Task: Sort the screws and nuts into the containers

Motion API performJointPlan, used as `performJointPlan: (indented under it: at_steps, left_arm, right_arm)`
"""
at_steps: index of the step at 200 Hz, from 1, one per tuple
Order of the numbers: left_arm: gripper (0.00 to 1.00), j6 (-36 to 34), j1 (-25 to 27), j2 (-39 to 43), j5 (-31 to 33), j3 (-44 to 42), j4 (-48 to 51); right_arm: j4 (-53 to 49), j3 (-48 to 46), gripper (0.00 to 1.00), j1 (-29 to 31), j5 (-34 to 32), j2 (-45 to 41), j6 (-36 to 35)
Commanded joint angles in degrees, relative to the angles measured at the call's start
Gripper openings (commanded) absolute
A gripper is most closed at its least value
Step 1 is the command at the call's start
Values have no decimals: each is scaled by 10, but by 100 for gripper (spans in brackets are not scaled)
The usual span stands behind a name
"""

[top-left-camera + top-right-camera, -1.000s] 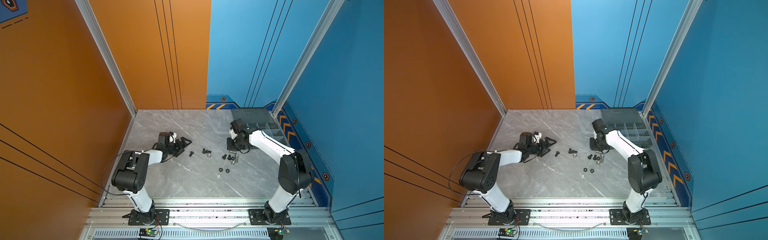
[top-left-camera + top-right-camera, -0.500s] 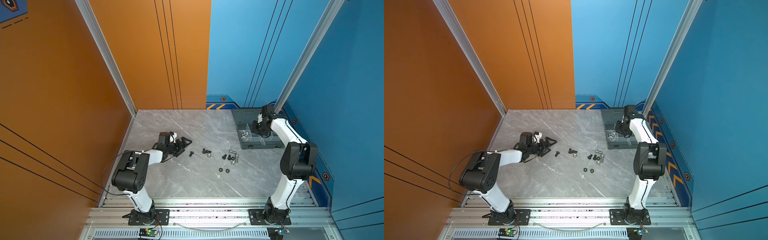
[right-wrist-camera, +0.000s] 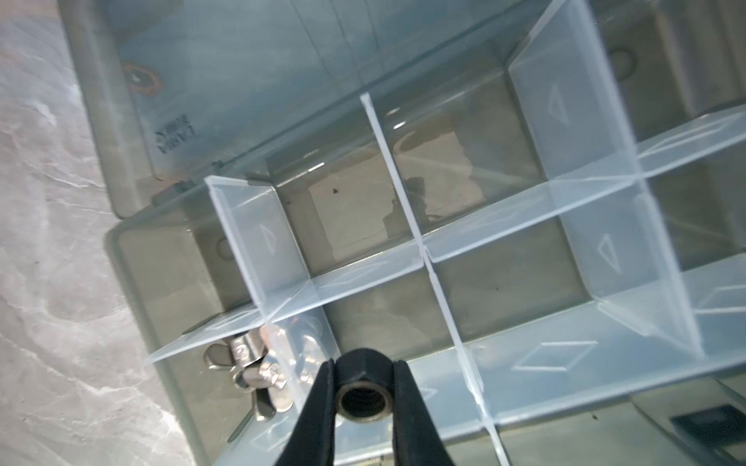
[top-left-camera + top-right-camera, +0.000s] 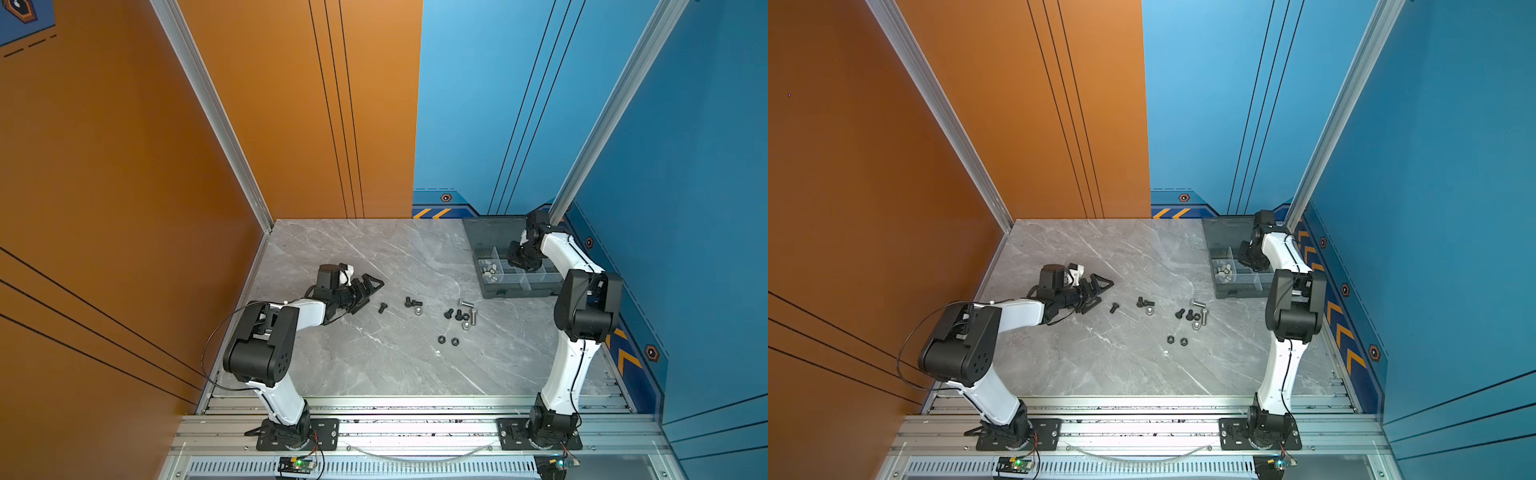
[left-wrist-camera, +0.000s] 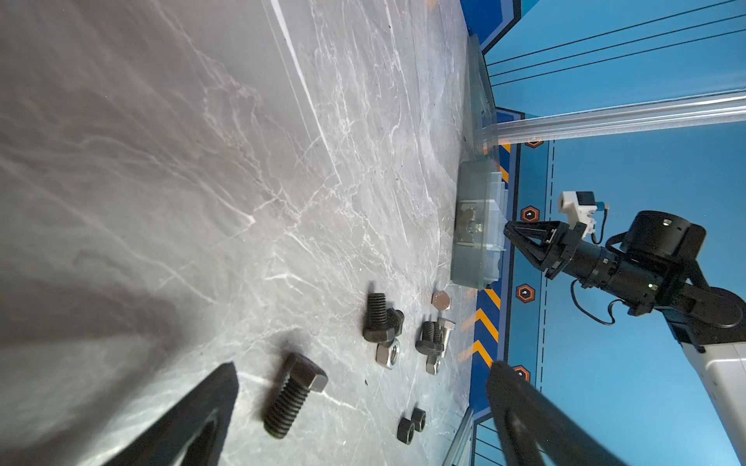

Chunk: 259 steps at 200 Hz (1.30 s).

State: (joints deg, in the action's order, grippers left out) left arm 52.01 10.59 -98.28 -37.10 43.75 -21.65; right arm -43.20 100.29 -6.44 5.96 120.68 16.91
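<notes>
1. A placing step is judged to be in hand. A black hex nut (image 3: 363, 397) is pinched between the tips of the right claw (image 3: 363, 377), which is closed down to the nut's width, above the open organizer box (image 4: 519, 291).
2. The nut appears to hang over the compartment just beside the one where silver wing nuts (image 3: 250, 375) are gathered. Its height above the dividers (image 3: 258, 238) cannot be told from the wrist view.
3. The next move is judged to call for a short descent between the dividers and then a release, so that the nut is not bounced into a neighbouring cell.
4. The left claw (image 4: 370, 294) is spread wide and nothing is held. It is kept low over the bench (image 4: 353, 365), with a black screw (image 5: 294, 393) lying just ahead of it.
5. Loose screws and nuts (image 4: 457, 316) are seen scattered mid-bench, apart from the box.
6. The bench is grey and marble-veined. It is enclosed by an orange wall (image 4: 124, 166) and a blue wall (image 4: 685, 166), joined by aluminium posts (image 4: 208, 112).
</notes>
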Motion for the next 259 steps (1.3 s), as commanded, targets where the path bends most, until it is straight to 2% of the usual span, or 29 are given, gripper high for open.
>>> performJointPlan:
  at_steps: [1,13,35,57,104,168,205,259]
  left_arm:
    - [98,3,6,11,3,11,-3]
    - [98,3,7,12,3,10,-4]
    - [98,3,8,13,5,9,-3]
    - [98,3,10,13,6,9,-4]
    - [98,3,13,14,6,9,-3]
    - [98,0,12,9,1,13,-3]
    - [98,-2,9,3,-4,20,-3]
    - [98,-2,7,-15,-25,34,-4]
  right_arm:
    - [3,19,10,-5,-3,14,0]
    - [2,20,15,-5,-4,18,0]
    - [2,23,35,-5,-7,22,0]
    - [2,23,42,-5,-5,20,-2]
    - [-2,1,45,-3,17,-15,-8]
    - [4,-158,49,47,45,-184,9]
    - [2,-277,51,113,50,-261,56]
    - [28,-403,52,259,22,-315,162]
